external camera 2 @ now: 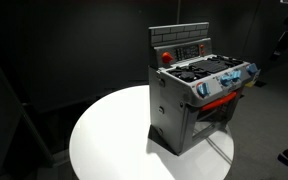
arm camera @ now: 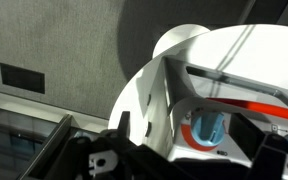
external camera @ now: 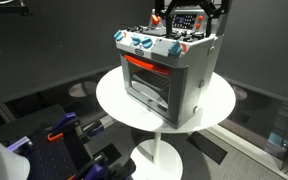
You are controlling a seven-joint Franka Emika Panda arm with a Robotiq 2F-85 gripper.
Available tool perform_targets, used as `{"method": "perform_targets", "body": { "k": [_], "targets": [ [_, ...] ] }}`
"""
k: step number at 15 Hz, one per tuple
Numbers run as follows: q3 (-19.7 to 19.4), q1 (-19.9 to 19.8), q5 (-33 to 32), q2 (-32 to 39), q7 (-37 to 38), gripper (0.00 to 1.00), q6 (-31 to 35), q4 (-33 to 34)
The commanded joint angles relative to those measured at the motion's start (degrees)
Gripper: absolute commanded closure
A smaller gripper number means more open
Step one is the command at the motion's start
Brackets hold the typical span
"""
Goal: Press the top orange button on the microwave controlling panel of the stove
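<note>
The grey toy stove [external camera: 169,75] stands on a round white table [external camera: 114,95] and shows in both exterior views [external camera 2: 179,110]. Its dark upright microwave controlling panel [external camera: 187,18] rises at the back, with orange-red spots [external camera 2: 189,48]. In the wrist view my gripper [arm camera: 184,165] is open and empty. Its dark fingers frame a blue knob with an orange ring [arm camera: 209,125] at the stove's front corner [arm camera: 144,100]. The panel is out of the wrist view. I cannot make the gripper out clearly in either exterior view; dark shapes flank the panel at the top edge.
Blue and purple objects [external camera: 64,135] sit on the black robot mount beside the table. The table edge [external camera 2: 104,135] curves round the stove with bare white surface in front. Grey carpet and a dark floor plate [arm camera: 22,77] show beyond the table [arm camera: 184,40].
</note>
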Motion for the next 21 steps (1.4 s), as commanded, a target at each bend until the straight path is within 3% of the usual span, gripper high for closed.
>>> {"method": "perform_targets", "body": {
  "k": [1,10,21],
  "targets": [
    [1.64,-0.05,1.16,5.55,1.22,0.00,1.23,5.40],
    [4.60,-0.62,2.63,14.19,2.11,0.00,4.28,14.16],
    [6.44,-1.14,5.31,19.12,2.25,0.00,4.70,21.97]
  ]
}}
